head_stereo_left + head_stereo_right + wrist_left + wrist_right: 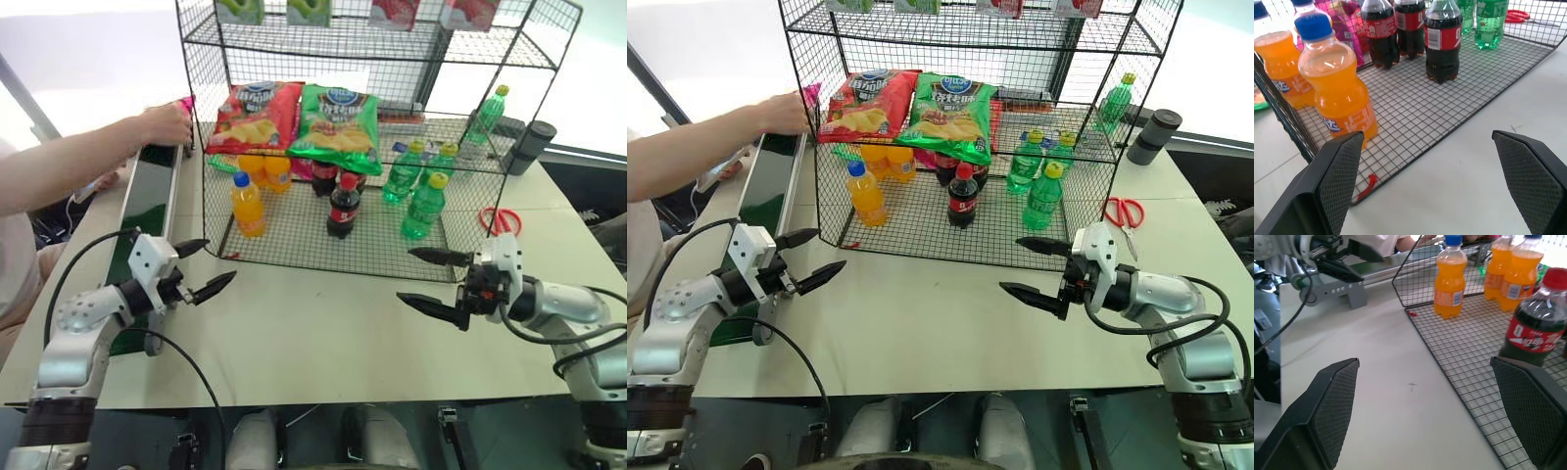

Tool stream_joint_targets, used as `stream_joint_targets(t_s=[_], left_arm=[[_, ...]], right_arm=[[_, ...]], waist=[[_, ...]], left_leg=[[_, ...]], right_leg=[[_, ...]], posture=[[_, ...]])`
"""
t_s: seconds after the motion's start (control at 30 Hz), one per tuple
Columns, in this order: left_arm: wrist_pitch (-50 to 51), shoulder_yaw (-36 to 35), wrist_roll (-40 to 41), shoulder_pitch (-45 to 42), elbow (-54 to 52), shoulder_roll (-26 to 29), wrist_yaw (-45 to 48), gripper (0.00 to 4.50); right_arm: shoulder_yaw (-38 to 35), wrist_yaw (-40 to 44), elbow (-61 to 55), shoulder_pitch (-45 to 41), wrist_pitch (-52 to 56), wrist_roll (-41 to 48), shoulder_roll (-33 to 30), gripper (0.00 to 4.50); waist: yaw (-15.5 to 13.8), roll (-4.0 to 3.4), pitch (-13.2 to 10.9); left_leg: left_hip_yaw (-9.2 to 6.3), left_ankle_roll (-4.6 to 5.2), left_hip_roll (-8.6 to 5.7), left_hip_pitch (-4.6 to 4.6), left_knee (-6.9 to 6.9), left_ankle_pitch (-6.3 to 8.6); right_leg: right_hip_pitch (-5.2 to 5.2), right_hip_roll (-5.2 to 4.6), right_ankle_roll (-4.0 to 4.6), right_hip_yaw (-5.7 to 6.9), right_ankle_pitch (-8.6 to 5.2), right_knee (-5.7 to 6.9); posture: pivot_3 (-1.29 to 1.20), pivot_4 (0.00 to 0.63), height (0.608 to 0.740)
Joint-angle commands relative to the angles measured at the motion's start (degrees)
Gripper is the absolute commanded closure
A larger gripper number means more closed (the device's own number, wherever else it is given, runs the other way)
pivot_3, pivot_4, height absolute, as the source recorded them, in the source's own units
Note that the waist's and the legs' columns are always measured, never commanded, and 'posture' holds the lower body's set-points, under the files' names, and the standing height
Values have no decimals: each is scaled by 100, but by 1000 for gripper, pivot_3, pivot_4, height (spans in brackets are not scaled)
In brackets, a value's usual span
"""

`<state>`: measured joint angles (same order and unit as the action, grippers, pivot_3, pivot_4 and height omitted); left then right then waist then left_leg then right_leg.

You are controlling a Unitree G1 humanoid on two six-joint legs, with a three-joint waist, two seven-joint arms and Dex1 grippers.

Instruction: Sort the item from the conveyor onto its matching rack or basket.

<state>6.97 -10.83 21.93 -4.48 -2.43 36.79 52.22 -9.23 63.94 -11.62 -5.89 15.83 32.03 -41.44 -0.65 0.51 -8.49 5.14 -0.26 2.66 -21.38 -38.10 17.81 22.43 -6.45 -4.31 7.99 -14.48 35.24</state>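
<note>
Ahead, bare table [323, 323] between rack [294, 257] edge and tools.

Red scissors [500, 219] and a dark cylinder [532, 146] are seen on the white table [323, 333]; orange soda bottle [248, 206] stood upright nearby

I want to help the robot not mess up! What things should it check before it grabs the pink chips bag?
1. Left gripper open and empty: ok.
2. Right gripper open and empty: ok.
3. Pink bag free to take: not ok, a person's hand is on it at the conveyor's far end.
4. Bag within reach: not ok, far from both grippers.
5. Rack has room for it: cannot tell.
</note>
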Motion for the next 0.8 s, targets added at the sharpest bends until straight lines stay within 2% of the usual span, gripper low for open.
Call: stream_joint_targets(t_s=[0.03, 0.4, 0.5, 0.6, 0.8], left_arm=[[-37, -200, 60, 66, -248, 56, -92, 0], [-58, -423, 2, 453, -577, 77, -357, 0], [-648, -741, -257, 736, -779, 145, -508, 0], [-910, -1120, -507, 1194, -1136, 79, -883, 0], [-1285, -1785, -1207, 2353, -1735, -138, -1532, 0]], right_arm=[[76, 31, 44, -132, -172, -99, 48, 34], [274, 91, 275, -436, -218, -191, 114, 34], [327, 60, 134, -575, 12, 51, 247, 34], [663, 65, 151, -721, -31, -29, 556, 34], [1347, 46, 950, -1608, -333, -434, 1443, 34]], waist=[[-2, 0, 0], [10, 0, 0], [25, 0, 0], [26, 0, 0], [135, 0, 1]], left_leg=[[0, 0, 0, 0, 0, 0], [2, 0, 0, 0, 0, 0], [2, 0, 3, 0, 0, 0], [2, 0, 4, 0, 1, 0], [5, 0, 4, 0, 1, 1]], right_leg=[[0, 0, 0, 0, 0, 0], [0, -1, 0, 0, 0, -1], [2, 0, 0, 0, 0, 0], [3, -1, 1, 0, 0, 0], [5, -7, 3, 0, 2, 2]], posture=[[0, 150, 740], [0, 150, 740], [0, 150, 740], [0, 150, 740], [0, 150, 740]])
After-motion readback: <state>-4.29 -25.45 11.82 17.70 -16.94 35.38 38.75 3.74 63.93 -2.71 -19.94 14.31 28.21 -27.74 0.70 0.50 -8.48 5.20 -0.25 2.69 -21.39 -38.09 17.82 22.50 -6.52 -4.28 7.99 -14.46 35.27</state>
